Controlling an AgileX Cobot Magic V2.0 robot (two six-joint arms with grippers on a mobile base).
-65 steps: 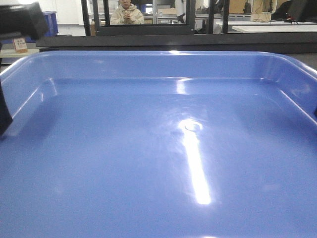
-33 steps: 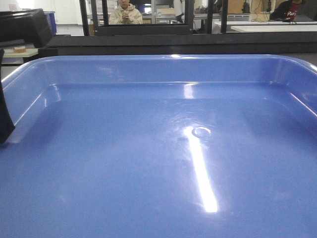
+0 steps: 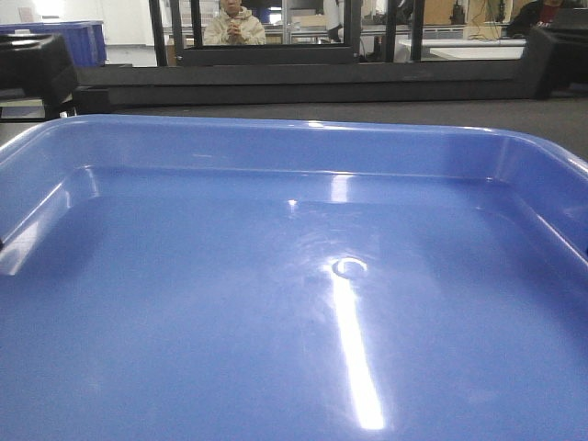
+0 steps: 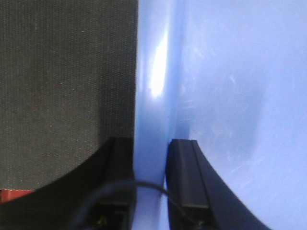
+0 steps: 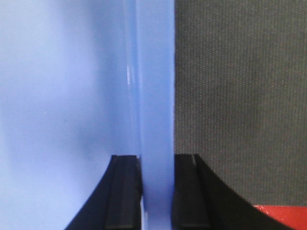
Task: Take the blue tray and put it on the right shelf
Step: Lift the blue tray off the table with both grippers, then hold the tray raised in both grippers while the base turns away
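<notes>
Front view: the blue tray (image 3: pixel 184 349) fills the frame. It is glossy, with a bright light streak on its flat floor, low sloped walls, rounded far corners and a flared rim. The dark surface (image 3: pixel 367 110) shows beyond its far rim.

Left wrist view: the left fingers (image 4: pixel 184 177) are clamped on the tray's side rim, one inside and one outside.

Right wrist view: the right fingers (image 5: pixel 125 191) pinch the opposite rim likewise.

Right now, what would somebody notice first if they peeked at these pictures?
The big shiny blue tray fills almost the whole front view, with a bright streak of light down its floor. In the wrist views, the left end effector and right end effector each pinch a side rim. Far behind, at the top, is a person in beige.
</notes>
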